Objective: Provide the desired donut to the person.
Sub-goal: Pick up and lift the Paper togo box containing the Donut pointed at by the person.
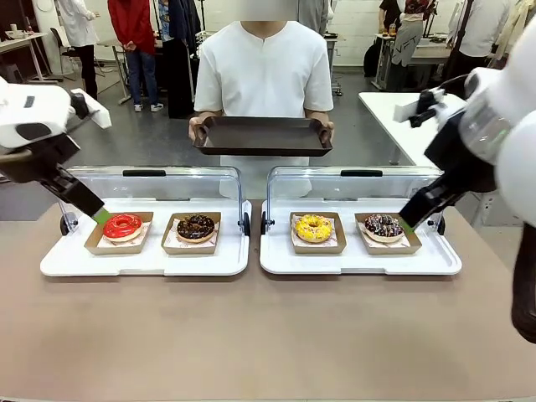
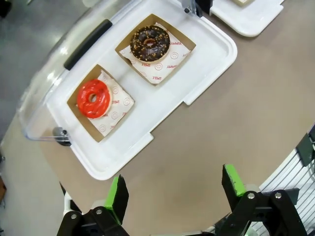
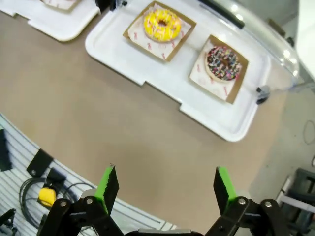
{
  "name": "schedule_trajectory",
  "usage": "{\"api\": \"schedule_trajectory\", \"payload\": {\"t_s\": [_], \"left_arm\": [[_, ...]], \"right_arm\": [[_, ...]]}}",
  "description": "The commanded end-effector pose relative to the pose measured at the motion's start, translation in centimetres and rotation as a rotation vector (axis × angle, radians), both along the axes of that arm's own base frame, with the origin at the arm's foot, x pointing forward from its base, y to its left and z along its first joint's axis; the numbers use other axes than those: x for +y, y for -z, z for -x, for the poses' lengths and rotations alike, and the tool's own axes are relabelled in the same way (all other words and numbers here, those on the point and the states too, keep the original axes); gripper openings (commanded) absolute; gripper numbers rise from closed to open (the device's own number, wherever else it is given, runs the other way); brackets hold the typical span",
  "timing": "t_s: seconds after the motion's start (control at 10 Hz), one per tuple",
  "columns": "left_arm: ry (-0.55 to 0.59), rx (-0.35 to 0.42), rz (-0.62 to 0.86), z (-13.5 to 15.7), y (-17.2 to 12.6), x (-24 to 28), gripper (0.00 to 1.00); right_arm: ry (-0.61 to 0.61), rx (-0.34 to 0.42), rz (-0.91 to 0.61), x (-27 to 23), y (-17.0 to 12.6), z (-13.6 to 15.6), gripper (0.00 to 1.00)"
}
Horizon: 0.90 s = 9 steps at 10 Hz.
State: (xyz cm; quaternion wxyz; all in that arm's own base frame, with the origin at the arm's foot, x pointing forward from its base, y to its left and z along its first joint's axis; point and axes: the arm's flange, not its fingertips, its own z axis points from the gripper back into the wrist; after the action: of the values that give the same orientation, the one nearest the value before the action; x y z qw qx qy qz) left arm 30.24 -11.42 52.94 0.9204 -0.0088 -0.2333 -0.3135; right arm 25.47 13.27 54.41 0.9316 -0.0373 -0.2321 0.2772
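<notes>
The person (image 1: 264,63) in a white shirt stands at the far side, holding an empty dark tray (image 1: 262,136) with both hands. Each of the donuts lies in its own cardboard holder: a red one (image 1: 122,226) (image 2: 93,98) and a chocolate one (image 1: 196,227) (image 2: 149,43) on the left white tray (image 1: 142,261), a yellow one (image 1: 312,228) (image 3: 162,24) and a sprinkled dark one (image 1: 384,226) (image 3: 223,63) on the right white tray (image 1: 360,261). My left gripper (image 1: 100,216) (image 2: 173,179) hovers open above the table, near the red donut. My right gripper (image 1: 405,223) (image 3: 165,174) hovers open, near the sprinkled donut.
Clear hinged lids (image 1: 155,180) (image 1: 356,180) stand open behind both white trays. Bare brown table (image 1: 268,335) stretches in front of them. Bystanders and other tables are far behind the person.
</notes>
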Motion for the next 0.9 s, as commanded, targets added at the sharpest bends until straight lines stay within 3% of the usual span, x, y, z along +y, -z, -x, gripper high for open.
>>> {"api": "schedule_trajectory", "payload": {"t_s": [0.0, 0.1, 0.2, 0.6, 0.8], "left_arm": [[-0.029, -0.034, 0.017, 1.7, -0.1, 1.3, 1.00], [-0.002, -0.151, 0.000, 2.0, -0.1, 1.1, 1.00], [-0.008, -0.020, 0.008, 0.7, -1.0, 0.5, 1.00], [-0.010, -0.039, 0.007, 0.8, -1.4, 0.6, 1.00], [0.189, 0.061, 0.258, -1.2, -1.9, 4.0, 1.00]], "right_arm": [[0.039, -0.018, 0.002, -0.9, -1.1, 1.2, 1.00], [0.056, -0.060, 0.107, -1.3, -0.5, 0.6, 1.00], [0.009, -0.013, -0.004, -0.6, -1.0, 1.2, 1.00], [0.012, -0.029, 0.024, -1.0, -1.3, 1.5, 1.00], [-0.132, 0.120, -0.245, -6.4, -1.8, -1.3, 1.00]]}}
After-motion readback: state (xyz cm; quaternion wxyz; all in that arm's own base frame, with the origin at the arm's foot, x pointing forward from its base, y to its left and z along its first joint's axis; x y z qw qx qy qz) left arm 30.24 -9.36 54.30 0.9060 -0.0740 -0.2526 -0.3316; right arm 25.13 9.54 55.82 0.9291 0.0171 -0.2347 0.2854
